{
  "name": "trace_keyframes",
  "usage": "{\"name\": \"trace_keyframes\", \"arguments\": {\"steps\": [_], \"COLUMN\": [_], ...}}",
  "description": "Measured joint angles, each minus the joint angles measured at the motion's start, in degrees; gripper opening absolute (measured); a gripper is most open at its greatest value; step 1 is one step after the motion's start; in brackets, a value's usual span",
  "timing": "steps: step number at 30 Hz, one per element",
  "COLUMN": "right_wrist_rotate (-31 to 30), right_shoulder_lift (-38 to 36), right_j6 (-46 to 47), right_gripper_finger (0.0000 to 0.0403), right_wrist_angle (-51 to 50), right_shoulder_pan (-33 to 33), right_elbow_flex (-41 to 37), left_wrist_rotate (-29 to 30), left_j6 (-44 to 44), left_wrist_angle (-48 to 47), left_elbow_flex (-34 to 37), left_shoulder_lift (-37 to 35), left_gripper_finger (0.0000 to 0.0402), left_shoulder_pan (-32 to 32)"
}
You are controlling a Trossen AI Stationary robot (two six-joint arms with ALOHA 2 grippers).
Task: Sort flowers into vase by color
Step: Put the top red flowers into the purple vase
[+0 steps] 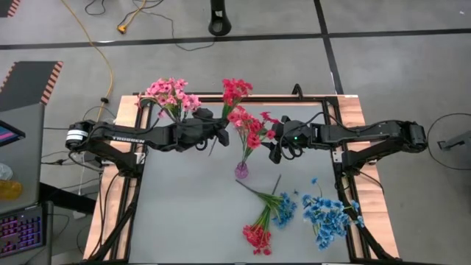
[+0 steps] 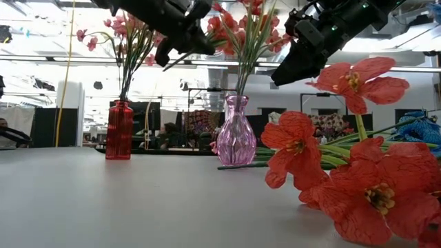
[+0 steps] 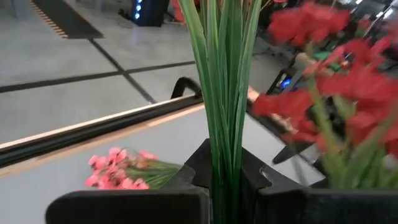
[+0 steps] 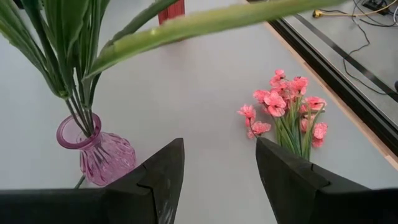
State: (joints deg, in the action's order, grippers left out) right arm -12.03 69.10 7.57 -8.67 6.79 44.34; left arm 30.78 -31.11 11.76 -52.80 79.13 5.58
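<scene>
My left gripper (image 1: 221, 134) hovers above the table's far middle, shut on a red flower sprig whose blossoms (image 1: 235, 90) stand toward the far edge. Beside it a clear pink vase (image 1: 241, 171) stands on its base and holds red flowers (image 1: 254, 129) by their stems. A red vase (image 2: 119, 131) at the far left holds pink flowers (image 1: 169, 96). My right gripper (image 1: 274, 151) hangs open just right of the pink vase's flowers, nothing between its fingers (image 4: 158, 180). My left gripper pinches the sprig's bundle of green stems and leaves (image 3: 224, 155) between its two fingers. The fingers come nearly level from the table's left and lie across the stems. The sprig is lifted clear and tilted, blossoms above, its cut end (image 1: 213, 150) sticking out below the fingers.
Loose on the table's near right lie a red sprig (image 1: 257, 235) and blue sprigs (image 1: 283, 210) (image 1: 327, 217). A pink sprig (image 4: 283, 112) shows near the far edge. The table's black frame (image 1: 335, 110) borders the far and right sides; bare surface lies at the near left.
</scene>
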Motion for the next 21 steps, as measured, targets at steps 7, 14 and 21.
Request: {"name": "trace_keyframes", "arguments": {"steps": [7,14,21], "right_wrist_rotate": [0.0,0.0,0.0], "right_shoulder_lift": [0.0,0.0,0.0], "right_j6": [0.0,0.0,0.0], "right_gripper_finger": [0.0226,0.0226,0.0226], "right_wrist_angle": [0.0,0.0,0.0], "right_shoulder_pan": [0.0,0.0,0.0], "right_elbow_flex": [0.0,0.0,0.0], "left_wrist_rotate": [-0.3,-2.9,0.8], "left_j6": [1.1,3.1,9.9], "left_wrist_angle": [5.8,10.2,13.9], "left_elbow_flex": [0.0,0.0,0.0], "left_shoulder_lift": [0.0,0.0,-0.2], "left_gripper_finger": [0.0011,0.0011,0.0011], "left_shoulder_pan": [0.0,-0.3,-2.8]}}
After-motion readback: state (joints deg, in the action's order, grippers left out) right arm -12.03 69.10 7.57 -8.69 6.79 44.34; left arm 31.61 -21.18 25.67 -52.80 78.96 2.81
